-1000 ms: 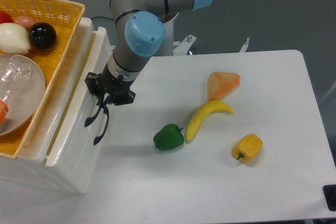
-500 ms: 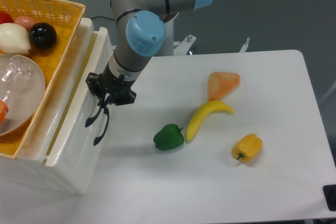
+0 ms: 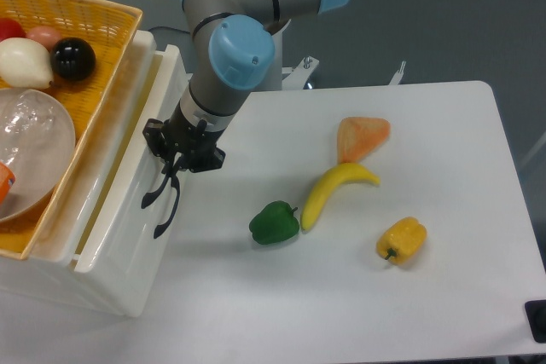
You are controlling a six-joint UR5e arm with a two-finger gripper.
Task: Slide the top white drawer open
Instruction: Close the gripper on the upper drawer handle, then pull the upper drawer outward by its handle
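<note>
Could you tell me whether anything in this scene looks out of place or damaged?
Nothing stands out. The gripper is at the black handle of the top white drawer, and the green pepper, banana and yellow pepper lie intact on the table.

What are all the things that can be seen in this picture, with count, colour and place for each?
top white drawer: 1, glossy white, left side, under the basket
curved handle: 1, black, on the drawer front
wicker basket: 1, yellow, on top of the cabinet, far left
plate: 1, pale, inside the basket
black ball: 1, in the basket, upper part
pale pear-like fruit: 1, cream, beside the ball
green pepper: 1, table centre
banana: 1, yellow, right of the green pepper
orange wedge: 1, above the banana
yellow pepper: 1, lower right
table: 1, white
arm: 1, grey and blue
hand: 1, black, at the handle
</note>
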